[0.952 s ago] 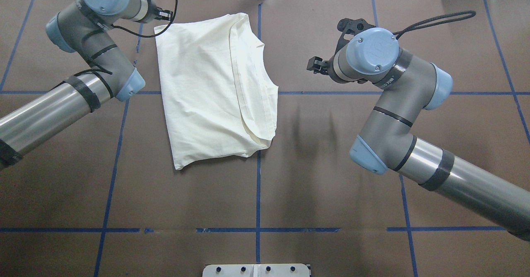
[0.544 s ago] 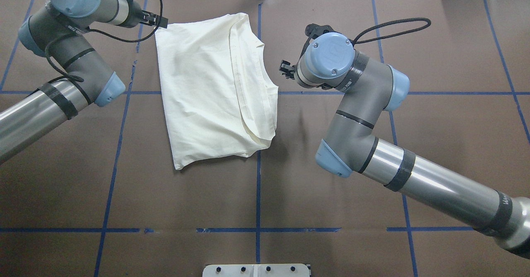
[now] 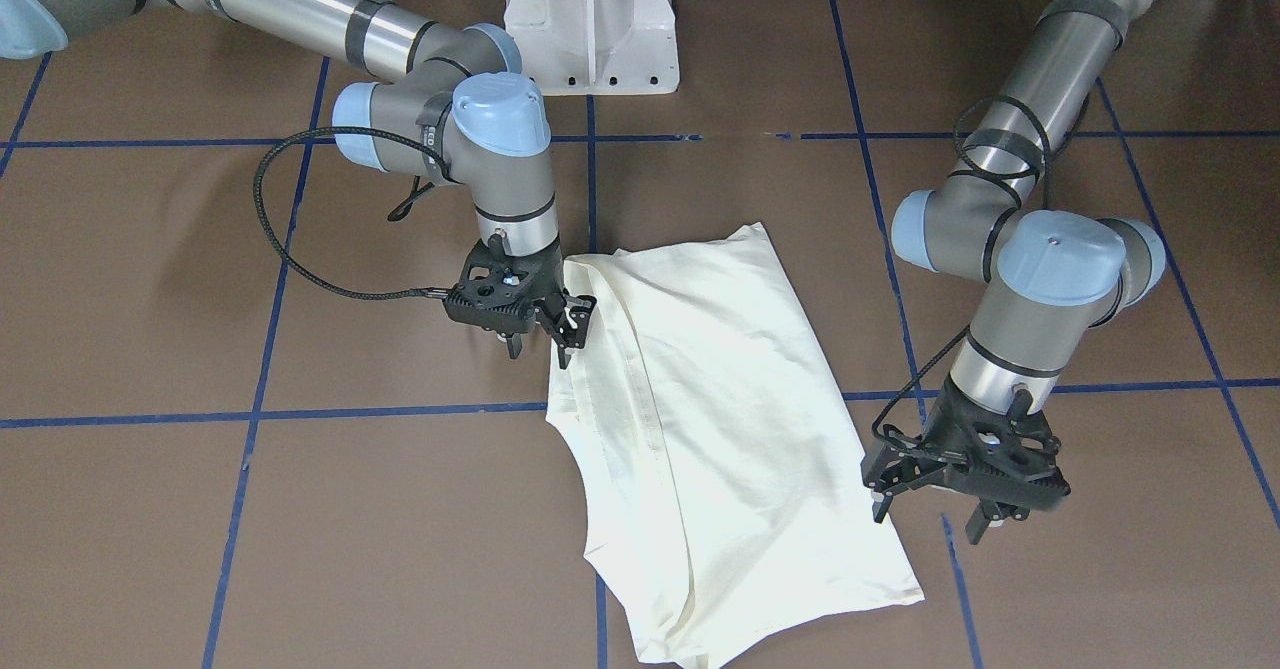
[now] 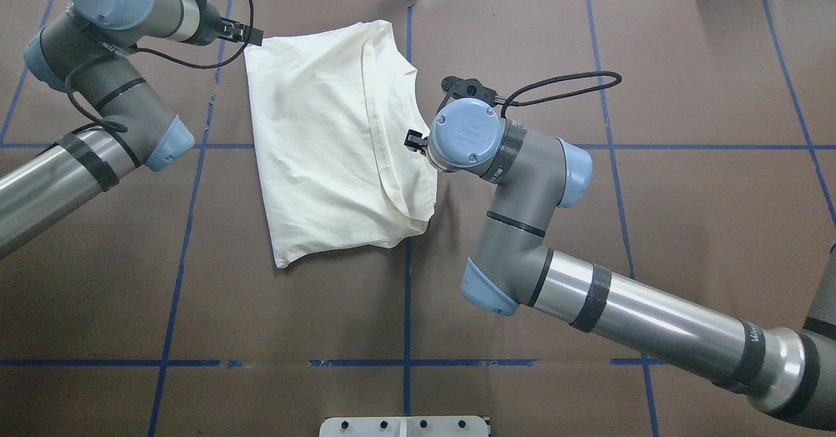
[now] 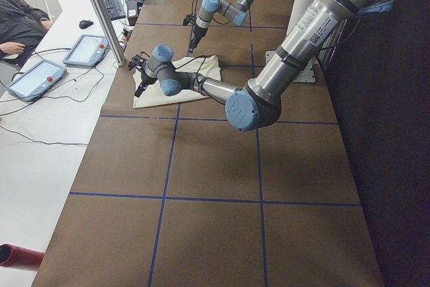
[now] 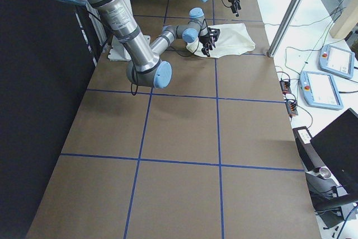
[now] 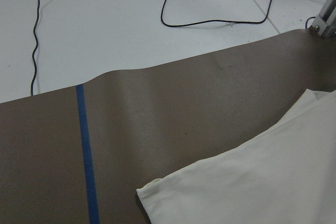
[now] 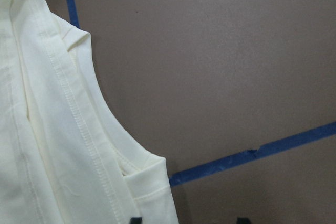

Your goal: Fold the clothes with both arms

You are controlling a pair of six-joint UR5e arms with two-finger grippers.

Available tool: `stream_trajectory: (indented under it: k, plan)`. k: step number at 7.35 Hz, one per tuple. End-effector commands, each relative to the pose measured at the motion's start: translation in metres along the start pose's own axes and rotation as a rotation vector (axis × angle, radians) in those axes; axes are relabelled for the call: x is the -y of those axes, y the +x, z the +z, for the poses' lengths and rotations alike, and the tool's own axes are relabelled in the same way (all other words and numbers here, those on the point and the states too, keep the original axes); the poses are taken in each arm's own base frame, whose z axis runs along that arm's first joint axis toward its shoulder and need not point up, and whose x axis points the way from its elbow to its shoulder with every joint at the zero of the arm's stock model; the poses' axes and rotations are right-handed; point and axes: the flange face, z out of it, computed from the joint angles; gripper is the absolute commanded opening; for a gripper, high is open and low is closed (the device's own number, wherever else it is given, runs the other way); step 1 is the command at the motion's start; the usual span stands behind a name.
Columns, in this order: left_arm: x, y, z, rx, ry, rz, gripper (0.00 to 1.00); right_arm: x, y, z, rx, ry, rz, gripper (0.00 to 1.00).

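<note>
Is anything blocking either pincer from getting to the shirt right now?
Nothing visible does. The right pincer hangs open right over the shirt's hemmed edge. The left pincer hangs open beside the opposite edge, near a corner, with only bare table around it.

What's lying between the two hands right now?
Only the cream shirt lies flat on the table between the right hand and the left hand; the front-facing view shows it best.
</note>
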Motion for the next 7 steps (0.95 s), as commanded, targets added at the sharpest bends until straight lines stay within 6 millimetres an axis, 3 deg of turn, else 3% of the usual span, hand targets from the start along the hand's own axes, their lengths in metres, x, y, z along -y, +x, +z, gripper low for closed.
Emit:
stream_trajectory:
  k: [1,7]
  plan:
    - [-0.006,-0.003,0.0,0.001,-0.005,-0.002,1.0,-0.023,-0.003,0.008,-0.009,0.004,-0.014,0.62]
    - [-0.012,-0.006,-0.003,-0.003,-0.003,0.0,1.0,-0.05,-0.005,0.012,-0.012,-0.001,-0.013,0.55]
